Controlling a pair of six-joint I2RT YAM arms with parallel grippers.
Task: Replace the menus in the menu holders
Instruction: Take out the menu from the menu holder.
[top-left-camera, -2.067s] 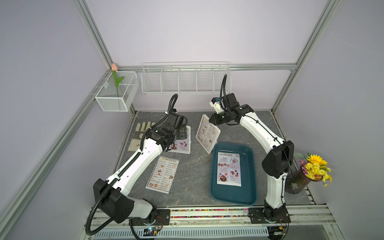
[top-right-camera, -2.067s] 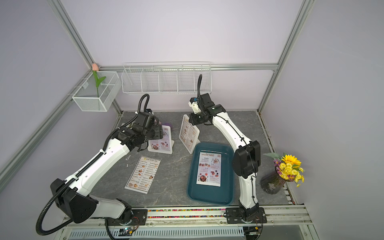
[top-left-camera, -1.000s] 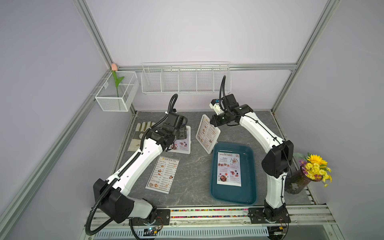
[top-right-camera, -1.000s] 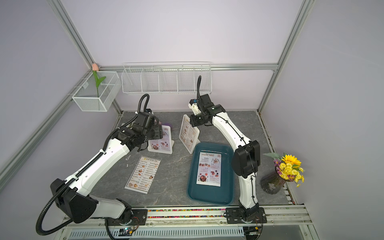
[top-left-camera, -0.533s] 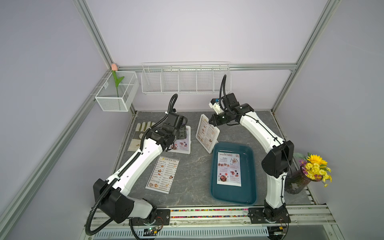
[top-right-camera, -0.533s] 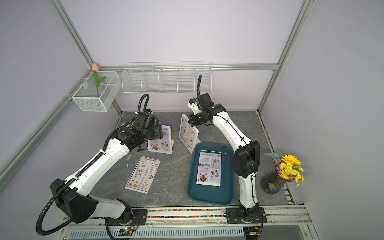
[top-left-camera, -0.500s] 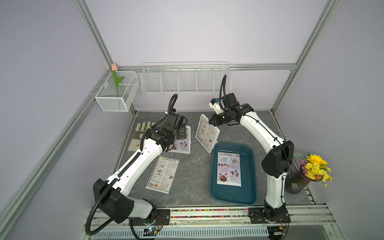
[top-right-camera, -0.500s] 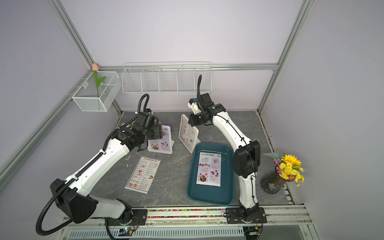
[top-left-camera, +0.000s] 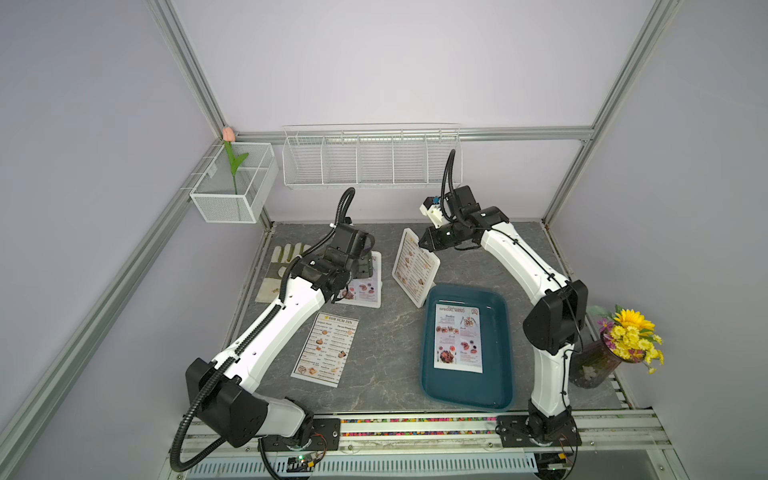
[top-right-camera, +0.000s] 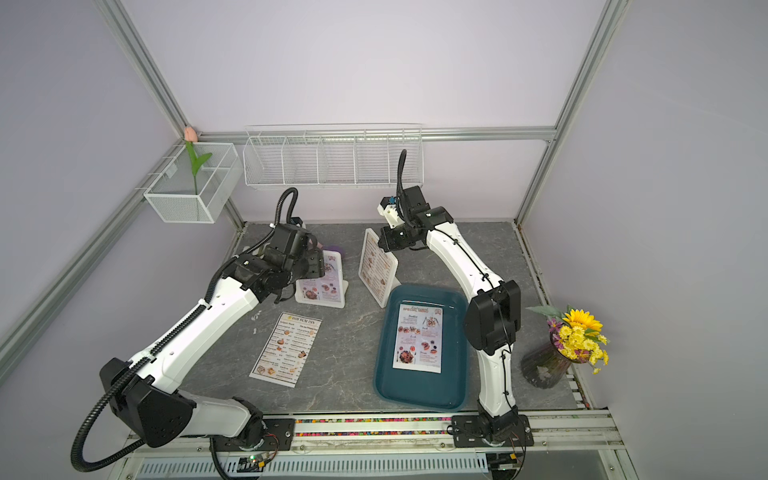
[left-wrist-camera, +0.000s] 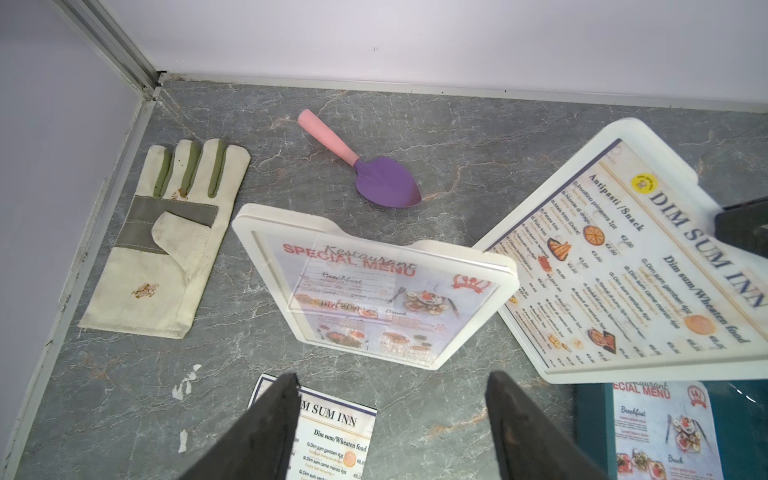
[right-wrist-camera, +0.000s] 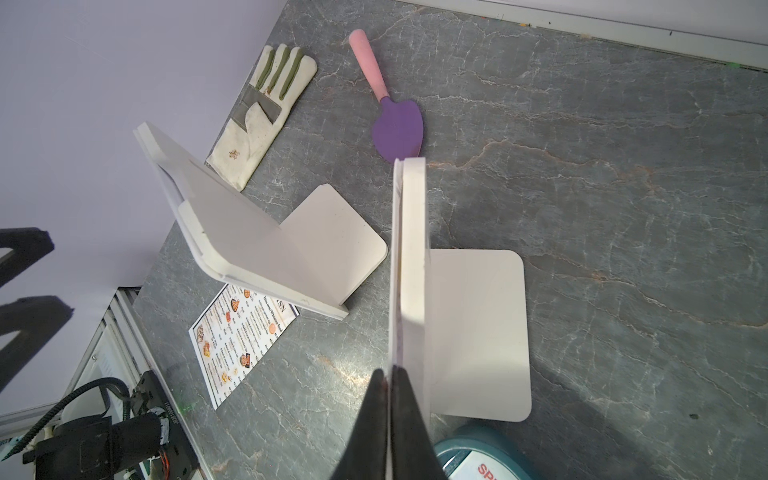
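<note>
Our right fingers (right-wrist-camera: 374, 407) pinch shut on the DIM SUM INN menu (left-wrist-camera: 648, 266) in its holder (right-wrist-camera: 413, 249); our left fingers (left-wrist-camera: 270, 419) hang wide open, empty, by the SPECIAL MENU holder (left-wrist-camera: 469, 255).

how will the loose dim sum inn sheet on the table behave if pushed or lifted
The loose DIM SUM INN sheet looks paper-thin, so it would probably flop when lifted. It lies flat on the table, so its edge is likely hard to pinch; a push would probably slide it.

Lab robot cell: aluminium frame (top-left-camera: 519, 133), plain walls (top-left-camera: 395, 62), bench-mounted arms (top-left-camera: 282, 328).
</note>
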